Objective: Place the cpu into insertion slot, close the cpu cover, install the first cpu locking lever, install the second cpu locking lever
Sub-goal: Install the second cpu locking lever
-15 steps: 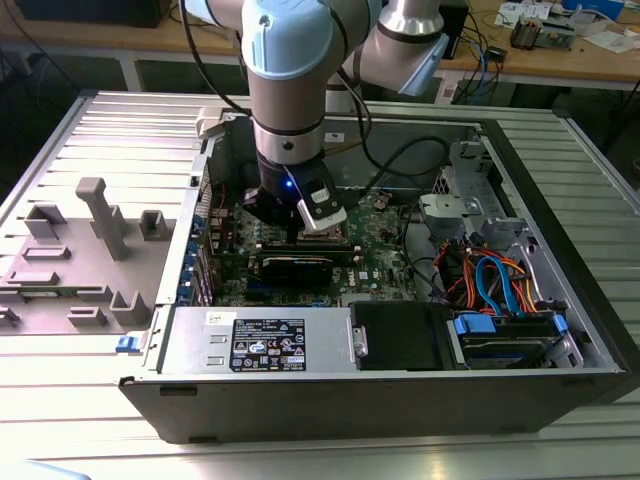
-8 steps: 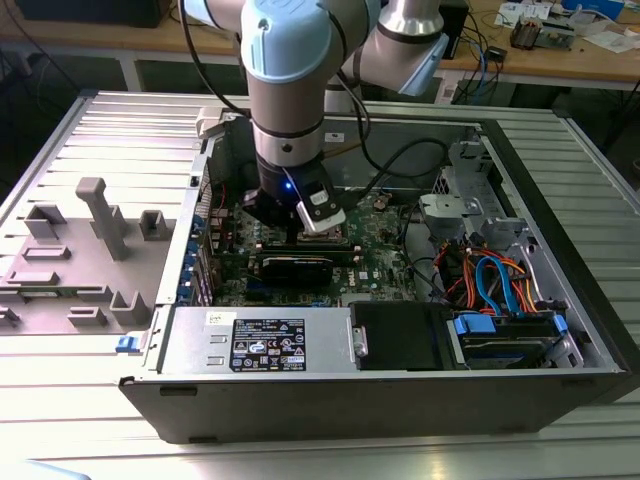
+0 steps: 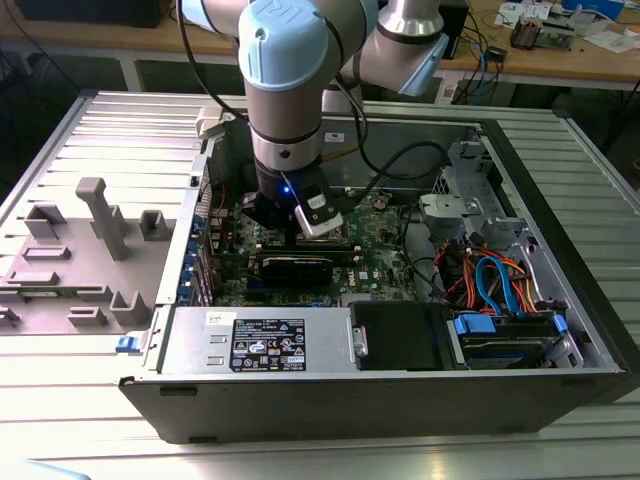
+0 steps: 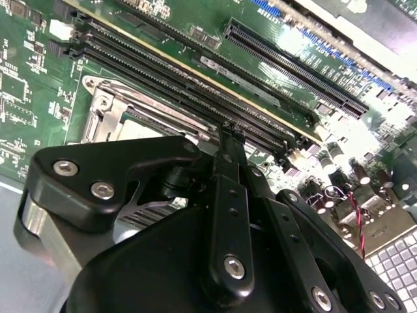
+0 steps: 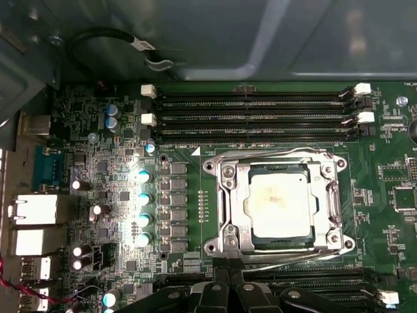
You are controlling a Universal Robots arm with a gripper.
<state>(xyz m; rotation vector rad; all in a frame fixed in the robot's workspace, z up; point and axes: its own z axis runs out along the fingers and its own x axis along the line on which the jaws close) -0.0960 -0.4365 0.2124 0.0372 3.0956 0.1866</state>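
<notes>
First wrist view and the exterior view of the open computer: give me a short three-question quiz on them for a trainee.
1. True or false: the cpu cover lies flat around the cpu.
2. In the exterior view, the arm's joint casing is: A) light blue, B) red, C) yellow.
3. Which is the hand nearest: the cpu cover or the power supply?

Key: 1 true; 2 A; 3 the cpu cover.
</notes>
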